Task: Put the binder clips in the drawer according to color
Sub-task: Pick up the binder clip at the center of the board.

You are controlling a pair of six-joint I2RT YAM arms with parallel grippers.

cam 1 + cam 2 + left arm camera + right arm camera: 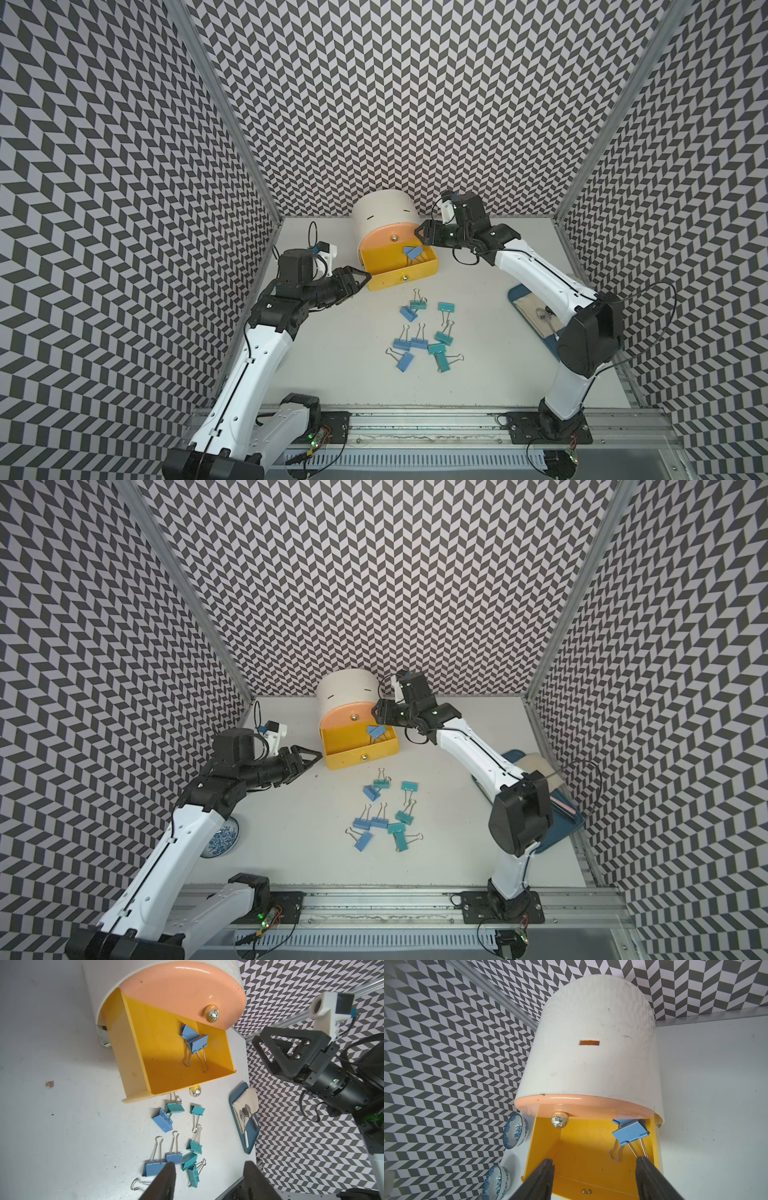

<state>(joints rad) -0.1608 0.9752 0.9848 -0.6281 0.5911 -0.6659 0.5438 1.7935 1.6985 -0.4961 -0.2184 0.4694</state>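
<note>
Yellow drawer (382,283) pulled out at centre of a top view, two blue clips (412,252) inside, right gripper (419,235) spread wide above, possibly brushing a handle, left gripper (368,277) wide, empty, loose clips (419,342) below.

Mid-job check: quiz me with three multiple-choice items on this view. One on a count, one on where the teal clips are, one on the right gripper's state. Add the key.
1. How many clips lie in the open yellow drawer?
A none
B five
C two

2. Where are the teal binder clips?
A in the yellow drawer
B on the table, in front of the cabinet
C on top of the cabinet

3. How do the jaws of the right gripper stand?
A open, holding nothing
B shut on a teal clip
C shut on a blue clip

Key:
1 C, two blue clips lie inside.
2 B, the teal ones lie loose on the table.
3 A, the right wrist view shows a bare gap between the jaws.
</note>
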